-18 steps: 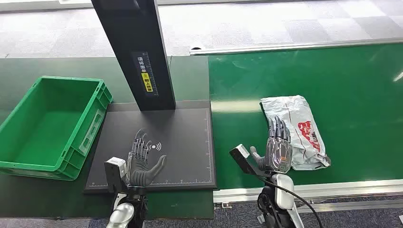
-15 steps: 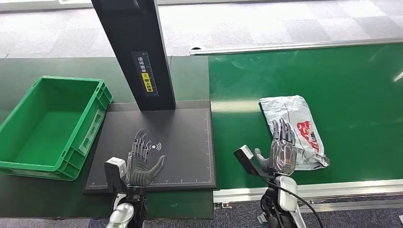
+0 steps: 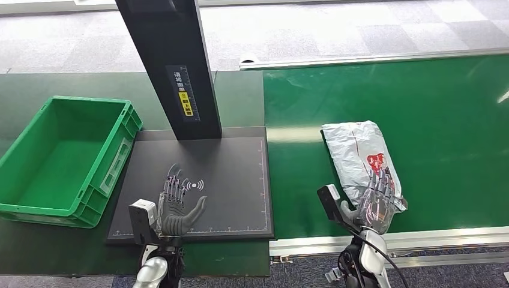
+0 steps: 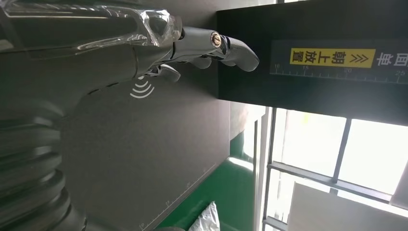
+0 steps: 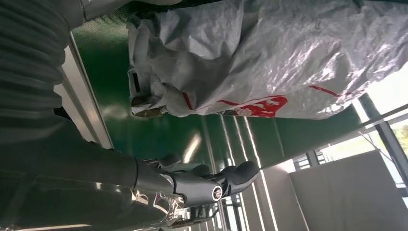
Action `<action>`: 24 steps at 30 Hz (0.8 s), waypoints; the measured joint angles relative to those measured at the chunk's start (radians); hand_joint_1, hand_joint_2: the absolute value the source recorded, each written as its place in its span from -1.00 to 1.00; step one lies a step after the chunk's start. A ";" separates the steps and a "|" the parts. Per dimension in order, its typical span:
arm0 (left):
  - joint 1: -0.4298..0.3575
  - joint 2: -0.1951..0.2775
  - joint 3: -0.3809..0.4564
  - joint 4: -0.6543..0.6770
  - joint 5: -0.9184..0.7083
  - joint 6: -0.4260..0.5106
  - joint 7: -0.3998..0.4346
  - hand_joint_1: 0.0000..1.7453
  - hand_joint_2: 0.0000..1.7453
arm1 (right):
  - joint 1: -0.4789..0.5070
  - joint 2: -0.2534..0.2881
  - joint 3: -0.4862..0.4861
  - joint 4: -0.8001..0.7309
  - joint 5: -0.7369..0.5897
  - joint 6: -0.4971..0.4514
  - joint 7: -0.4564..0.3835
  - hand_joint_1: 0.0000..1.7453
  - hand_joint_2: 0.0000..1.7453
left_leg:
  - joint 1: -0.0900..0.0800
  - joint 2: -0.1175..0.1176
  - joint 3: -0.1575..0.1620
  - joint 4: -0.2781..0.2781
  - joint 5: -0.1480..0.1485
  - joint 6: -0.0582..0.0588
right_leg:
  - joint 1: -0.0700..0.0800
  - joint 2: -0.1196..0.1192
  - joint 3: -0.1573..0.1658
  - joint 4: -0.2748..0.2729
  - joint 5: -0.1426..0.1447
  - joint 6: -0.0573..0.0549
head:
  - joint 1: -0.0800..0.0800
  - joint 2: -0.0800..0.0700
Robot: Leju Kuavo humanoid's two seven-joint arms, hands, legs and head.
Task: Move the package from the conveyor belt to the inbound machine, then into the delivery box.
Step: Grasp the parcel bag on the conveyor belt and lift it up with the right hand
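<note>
A crumpled white plastic package [image 3: 353, 150] with red print lies on the green conveyor belt [image 3: 432, 108]. My right hand [image 3: 376, 203] hovers open, fingers spread, over the package's near right end. In the right wrist view the package [image 5: 269, 57] lies across from the extended fingers [image 5: 211, 185], with a strip of belt between them. My left hand [image 3: 177, 207] is open, palm down, above the inbound machine's black pad [image 3: 234, 174], near its wave symbol. The left wrist view shows its fingers [image 4: 211, 43] stretched toward the machine's black column [image 4: 312, 57]. The green delivery box [image 3: 60, 156] stands empty at the left.
The black column [image 3: 171, 66] rises from the far edge of the pad. A silver rail [image 3: 420, 237] runs along the belt's near edge. Dark green tabletop [image 3: 36, 246] surrounds the box and pad.
My right hand has moved right and toward the near edge, from beside the package's left side to over its near end. The package has shifted slightly left. The left hand barely moved.
</note>
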 joint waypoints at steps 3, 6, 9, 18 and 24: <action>0.000 0.000 0.002 0.003 0.000 0.002 -0.001 -1.00 1.00 | -0.005 0.000 -0.026 0.031 -0.006 0.000 0.005 -1.00 1.00 | 0.000 0.000 0.000 0.000 0.000 0.000 | 0.000 0.000 0.000 0.000 0.000 0.000 | 0.000 0.000; 0.000 0.000 0.003 0.008 0.000 0.003 -0.003 -1.00 1.00 | -0.007 0.000 -0.044 0.053 0.003 0.000 0.018 -1.00 1.00 | 0.000 0.000 0.000 0.000 0.000 0.000 | 0.000 0.000 0.000 0.000 0.000 0.000 | 0.000 0.000; -0.001 0.000 0.004 0.011 0.000 0.003 -0.005 -1.00 1.00 | -0.010 0.001 -0.060 0.077 -0.007 0.000 0.020 -0.01 1.00 | 0.000 0.000 0.000 0.000 0.000 0.000 | 0.000 0.000 0.000 0.000 0.000 0.000 | 0.000 0.000; -0.012 0.000 0.003 0.025 0.000 0.003 -0.007 -1.00 1.00 | -0.037 0.008 -0.096 0.194 -0.086 0.000 -0.071 1.00 1.00 | 0.000 0.000 0.000 0.000 0.000 0.000 | 0.000 0.000 0.000 0.000 0.000 0.000 | 0.000 0.000; -0.021 0.000 0.001 0.033 0.000 0.001 -0.007 -1.00 1.00 | -0.059 0.023 -0.099 0.234 -0.125 0.012 -0.159 1.00 1.00 | 0.000 0.000 0.000 0.000 0.000 0.000 | 0.000 0.000 0.000 0.000 0.000 0.000 | 0.000 0.000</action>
